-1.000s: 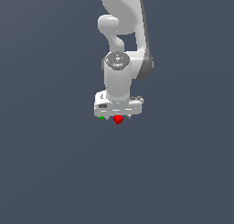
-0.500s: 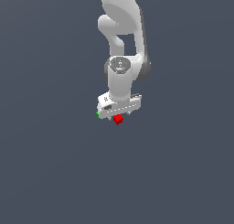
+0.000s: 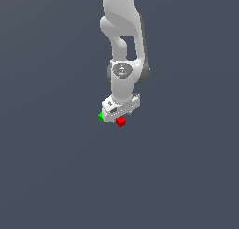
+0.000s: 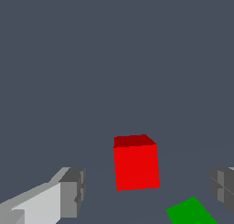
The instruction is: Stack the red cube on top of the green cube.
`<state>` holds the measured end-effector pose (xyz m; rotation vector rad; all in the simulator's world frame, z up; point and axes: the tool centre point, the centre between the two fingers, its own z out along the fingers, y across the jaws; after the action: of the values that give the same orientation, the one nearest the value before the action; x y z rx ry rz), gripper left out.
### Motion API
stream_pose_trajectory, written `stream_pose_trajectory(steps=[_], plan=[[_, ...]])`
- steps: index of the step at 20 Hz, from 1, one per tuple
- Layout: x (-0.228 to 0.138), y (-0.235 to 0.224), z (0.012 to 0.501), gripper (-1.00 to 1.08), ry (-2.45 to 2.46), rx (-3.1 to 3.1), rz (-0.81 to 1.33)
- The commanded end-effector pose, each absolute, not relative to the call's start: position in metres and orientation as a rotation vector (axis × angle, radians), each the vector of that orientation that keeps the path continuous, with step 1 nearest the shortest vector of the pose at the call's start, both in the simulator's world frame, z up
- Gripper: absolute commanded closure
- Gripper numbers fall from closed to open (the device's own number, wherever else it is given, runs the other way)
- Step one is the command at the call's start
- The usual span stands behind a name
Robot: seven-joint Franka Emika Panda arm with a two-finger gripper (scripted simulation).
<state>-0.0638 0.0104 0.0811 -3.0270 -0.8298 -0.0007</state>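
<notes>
Here the red cube [image 4: 136, 166] sits between the open end effector's [image 4: 148, 191] fingers.

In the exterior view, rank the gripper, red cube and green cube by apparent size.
1. gripper, by far the largest.
2. red cube.
3. green cube, though the gripper partly hides it, so the cubes' order is unsure.

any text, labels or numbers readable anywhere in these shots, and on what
None can be read.
red cube: plain faces, no markings.
green cube: plain, no markings.
hand: bare grey fingers and white body; a small dark mark on it in the exterior view is too small to read.
</notes>
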Motion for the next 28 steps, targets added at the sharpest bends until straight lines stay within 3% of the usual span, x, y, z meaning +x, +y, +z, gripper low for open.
stream_pose_trajectory(steps=[1, 19, 28], plan=[[-0.069, 0.009, 0.076, -0.92, -0.890, -3.011, -0.001], [-0.073, 0.007, 0.067, -0.92, -0.950, -2.994, 0.000], [-0.074, 0.007, 0.032, -0.92, -0.948, -2.995, 0.000]])
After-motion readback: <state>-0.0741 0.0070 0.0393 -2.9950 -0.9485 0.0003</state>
